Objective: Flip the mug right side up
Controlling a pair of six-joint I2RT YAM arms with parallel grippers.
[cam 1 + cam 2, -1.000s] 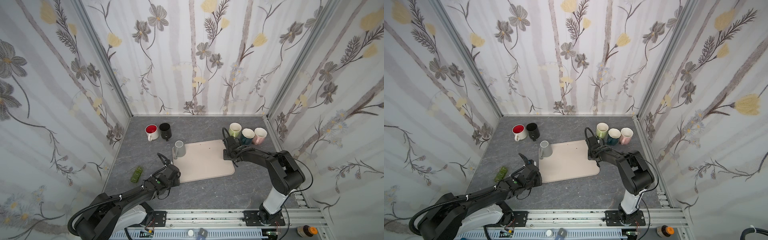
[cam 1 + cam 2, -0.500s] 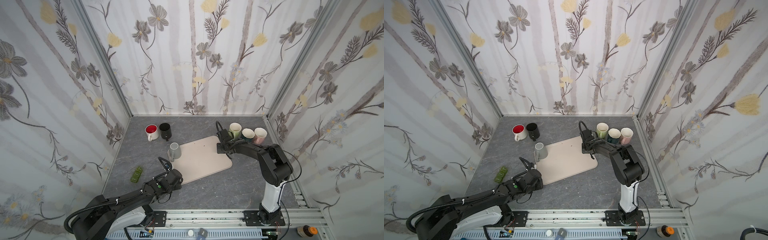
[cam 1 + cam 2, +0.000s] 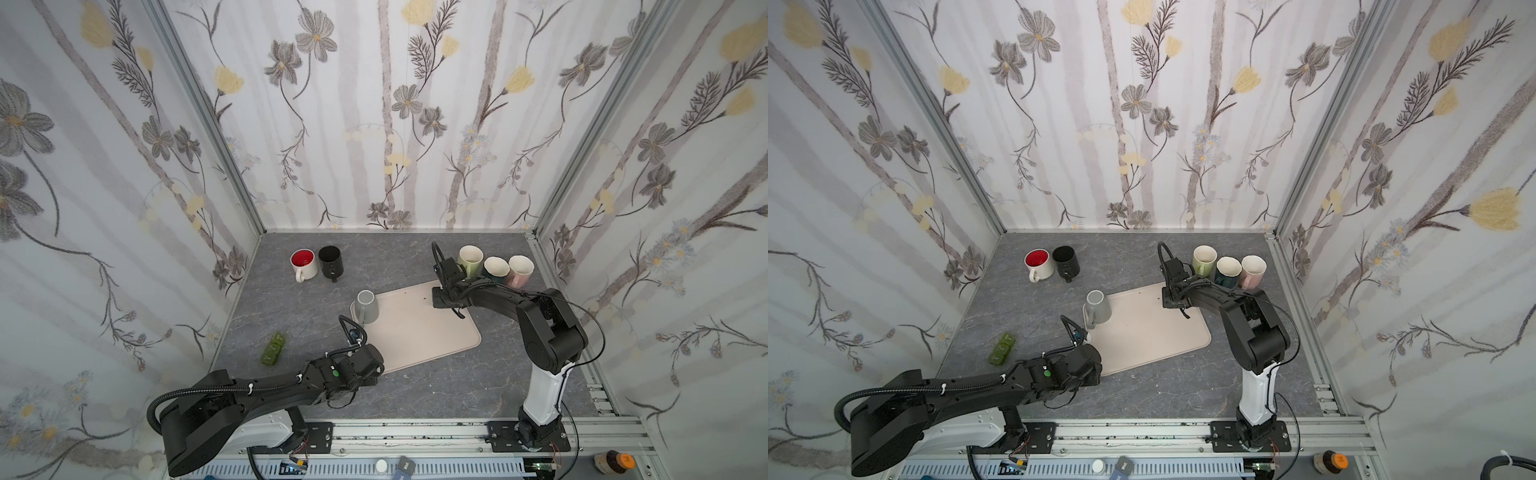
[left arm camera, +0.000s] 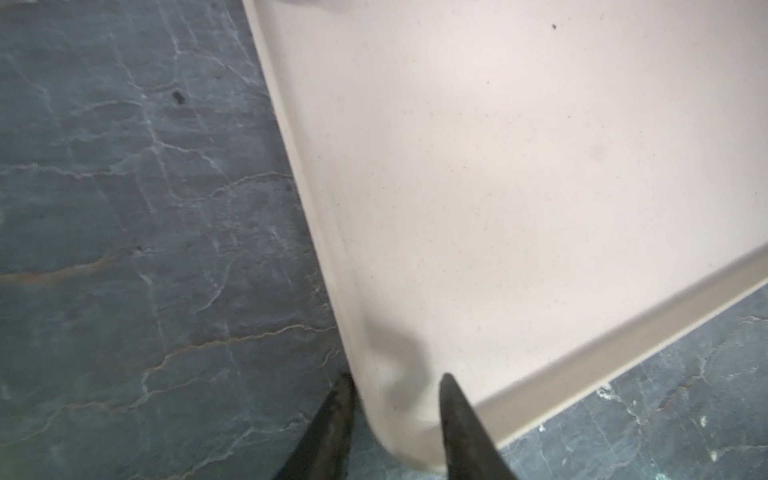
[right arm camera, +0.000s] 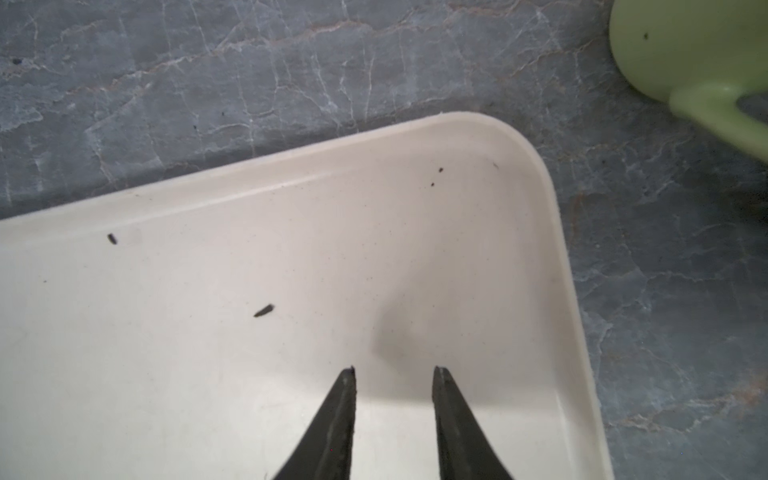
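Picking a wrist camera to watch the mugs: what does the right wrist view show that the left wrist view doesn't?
Only right wrist: a light green mug with its handle beside a corner of the beige tray, and dark specks on that tray. Only left wrist: the left gripper straddling the tray's rim at another corner. Both: the tray, the grey marbled table, and open gripper jaws.

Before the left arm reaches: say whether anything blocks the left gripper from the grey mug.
Nothing visible does. The left gripper straddles the tray's near corner; only bare tray lies between it and the grey mug.
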